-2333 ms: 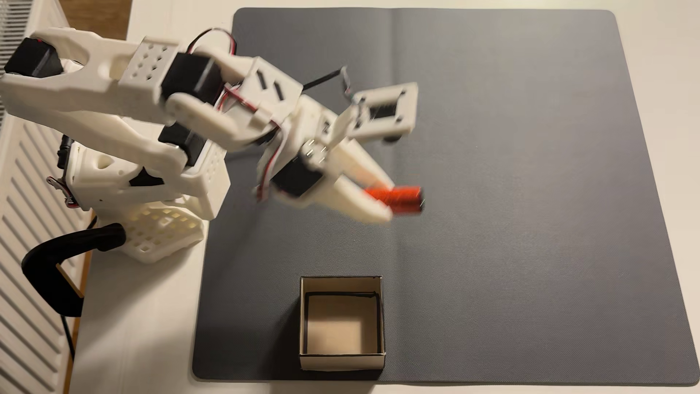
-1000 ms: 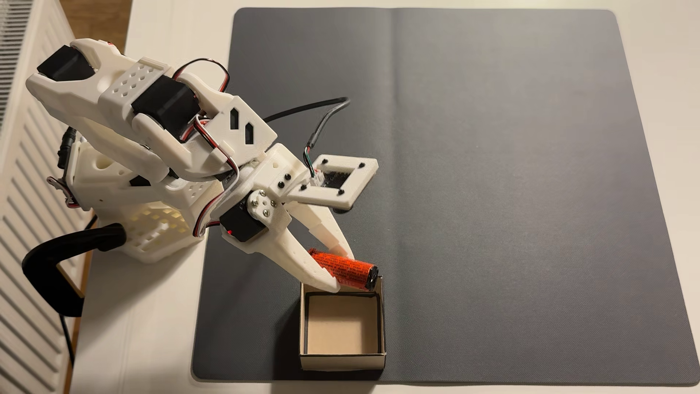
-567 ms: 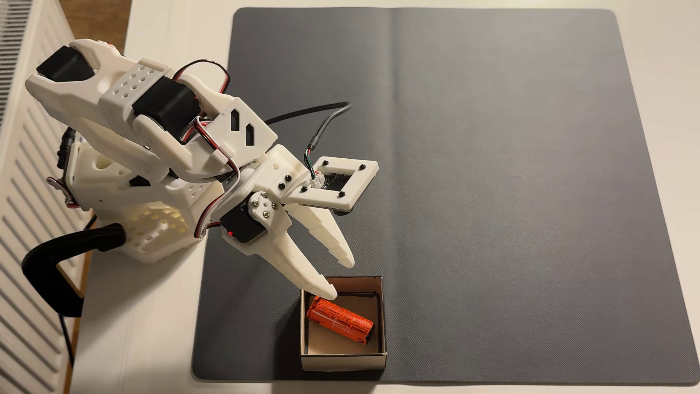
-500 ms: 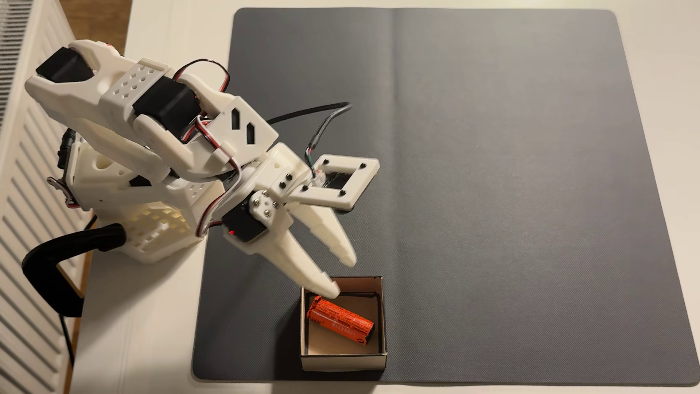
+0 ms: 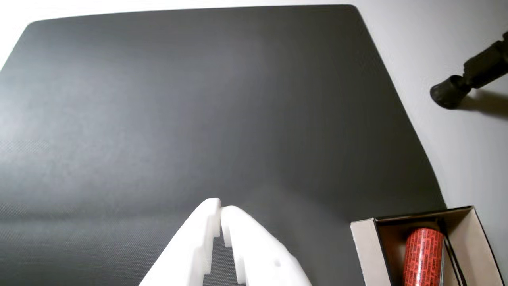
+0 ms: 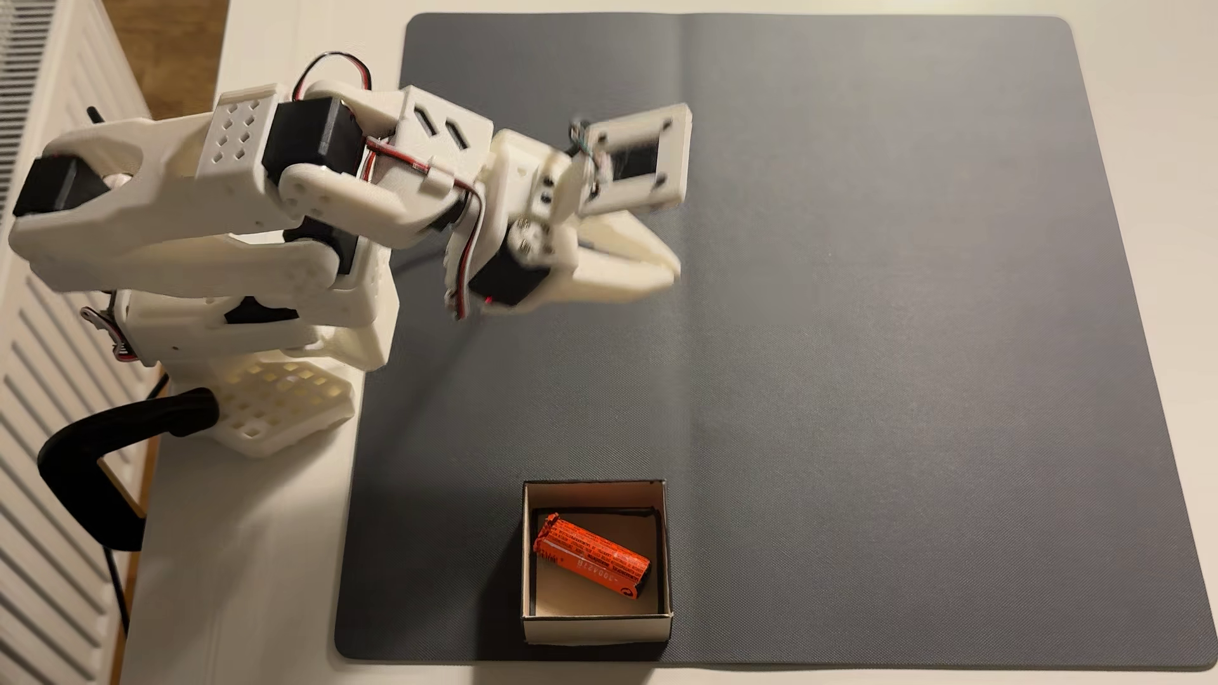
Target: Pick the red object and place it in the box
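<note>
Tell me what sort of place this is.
Probably a home hobby desk: a white table with a gray mat, a white radiator beside it, and the arm's base held by a black clamp.

The claw (image 6: 669, 270) no longer grips the red object (image 6: 591, 556), which it carried a couple of seconds ago and let fall into the box (image 6: 596, 629) about half a second back. Since then the claw has moved away from the box, which now sits well below it in the fixed view, and its fingers (image 5: 238, 230), spread at release, are nearly together.
</note>
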Motion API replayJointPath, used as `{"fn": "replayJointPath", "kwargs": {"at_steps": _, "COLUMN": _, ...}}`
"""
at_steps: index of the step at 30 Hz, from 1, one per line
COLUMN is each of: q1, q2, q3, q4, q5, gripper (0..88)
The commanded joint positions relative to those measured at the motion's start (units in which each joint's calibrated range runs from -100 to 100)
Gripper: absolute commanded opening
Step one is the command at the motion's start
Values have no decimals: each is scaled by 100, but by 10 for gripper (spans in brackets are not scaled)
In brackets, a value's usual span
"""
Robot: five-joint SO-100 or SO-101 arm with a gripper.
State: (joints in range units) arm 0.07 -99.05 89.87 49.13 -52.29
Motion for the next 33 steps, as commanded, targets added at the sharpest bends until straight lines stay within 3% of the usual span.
{"fn": "replayJointPath", "kwargs": {"at_steps": 1, "q1": -134, "q2": -35, "q3": 133, "q4": 78, "q5": 9, "gripper": 7}}
{"fn": "replayJointPath", "kwargs": {"at_steps": 13, "q1": -22, "q2": -35, "q3": 995, "q4": 1092, "q5": 4, "gripper": 8}}
{"fn": "replayJointPath", "kwargs": {"at_steps": 24, "q1": -59, "q2": -27, "q3": 995, "q4": 2666, "q5": -22, "gripper": 8}}
{"fn": "replayJointPath", "kwargs": {"at_steps": 33, "q1": -74, "q2": -27, "q3": 995, "q4": 2674, "q5": 9, "gripper": 8}}
